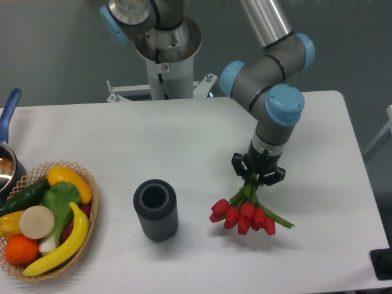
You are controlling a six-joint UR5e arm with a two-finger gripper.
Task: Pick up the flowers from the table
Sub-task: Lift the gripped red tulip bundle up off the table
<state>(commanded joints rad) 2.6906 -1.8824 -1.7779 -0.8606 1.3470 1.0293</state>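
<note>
- I see the hand (258, 173) pointing down over the right half of the bench (184, 141), fingers clamped on the green stems of the flowers (245, 211).
- The flowers hang tilted from the hand, red buds fanned out below and toward the front; I cannot tell whether the buds touch the bench or sit just above it.
- Bare bench runs from the buds to the front edge and from the hand to the right edge; the front edge is nearer.
- A dark ribbed cup (156, 209) stands upright left of the buds, apart from them, with open bench between.
- A wicker basket (92, 211) of fruit and vegetables sits at the front-left corner, well apart from the flowers.
- A pot with a blue handle (8, 113) is cut off by the left edge.
- The arm's base column (166, 55) stands behind the back edge, left of the hand.
</note>
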